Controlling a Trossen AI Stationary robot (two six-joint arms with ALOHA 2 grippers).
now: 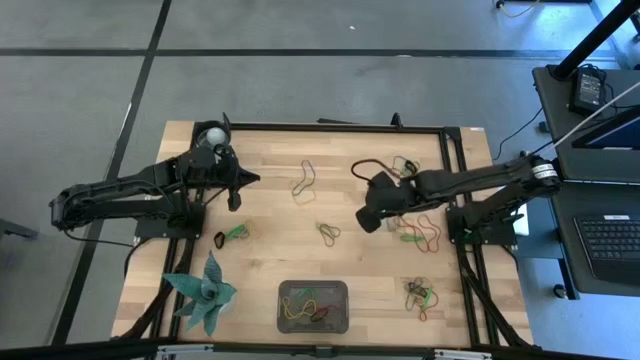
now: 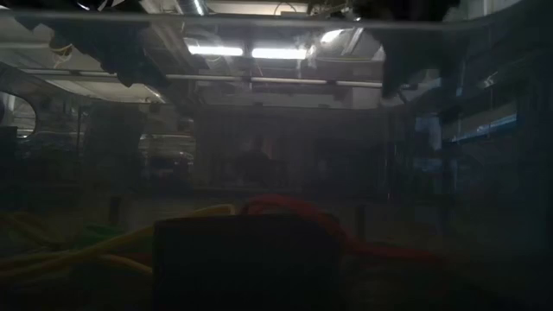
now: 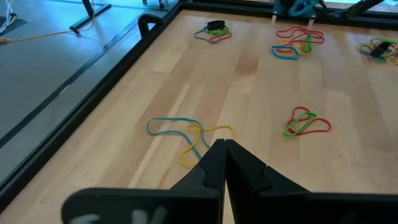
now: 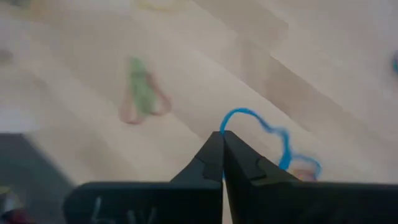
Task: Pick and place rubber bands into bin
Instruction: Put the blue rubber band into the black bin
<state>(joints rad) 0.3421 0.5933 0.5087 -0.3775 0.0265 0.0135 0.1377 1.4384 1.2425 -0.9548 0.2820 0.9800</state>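
Our right gripper (image 4: 222, 155), jaws pinched on a blue band (image 4: 273, 140) mid-bench; a few bands lie in the bin (image 1: 340, 292) at the front edge, clusters remain scattered, left jaws shut, idle.

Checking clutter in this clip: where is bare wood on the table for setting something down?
Bare wood lies between the bin and the band pile by the right edge, and just right of the succulent. Crowded: rubber bands around the right tool.
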